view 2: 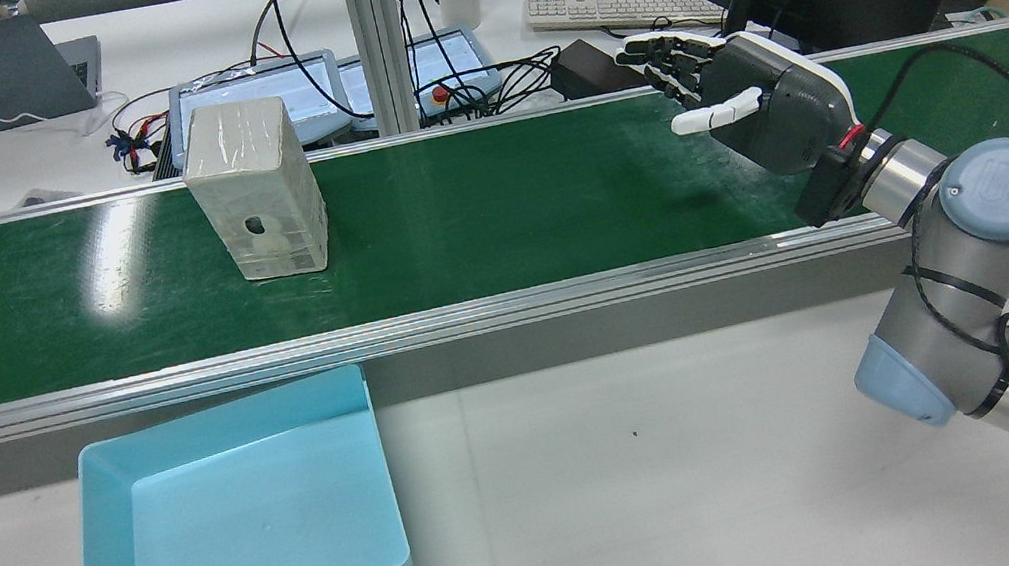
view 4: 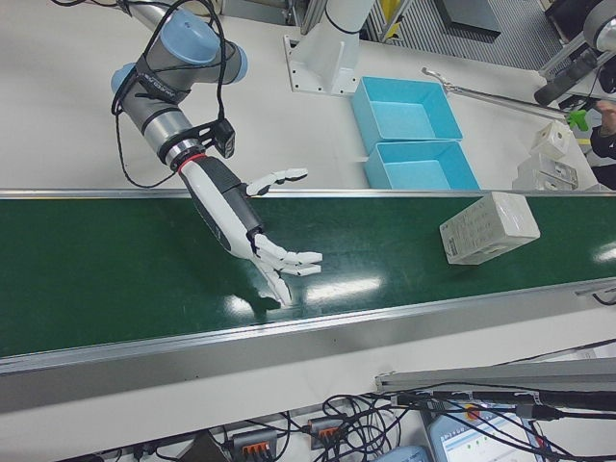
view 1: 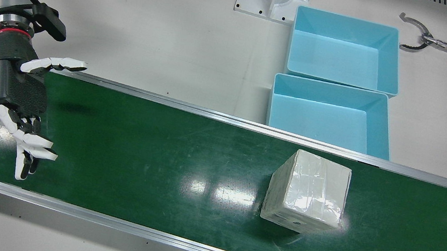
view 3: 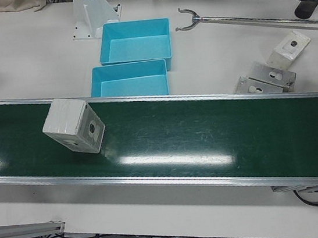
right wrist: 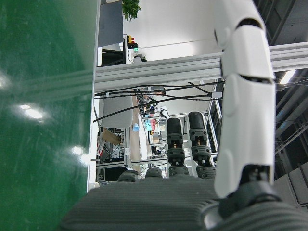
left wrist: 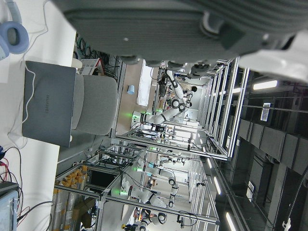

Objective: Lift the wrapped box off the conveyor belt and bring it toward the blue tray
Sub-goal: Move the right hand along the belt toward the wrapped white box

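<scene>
Spreading wide, holding nothing: white-tipped fingers of the right hand, hovering over the green conveyor belt. Standing well apart down the belt: the plastic-wrapped whitish box, near the two light blue plastic trays. Best waiting palm-first, closing around both side faces. Left hand's fingers: cannot tell.

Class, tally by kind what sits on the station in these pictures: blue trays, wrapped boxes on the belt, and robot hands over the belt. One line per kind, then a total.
Blue trays: 2
Wrapped boxes on the belt: 1
Robot hands over the belt: 1, the right hand
Total: 4
</scene>
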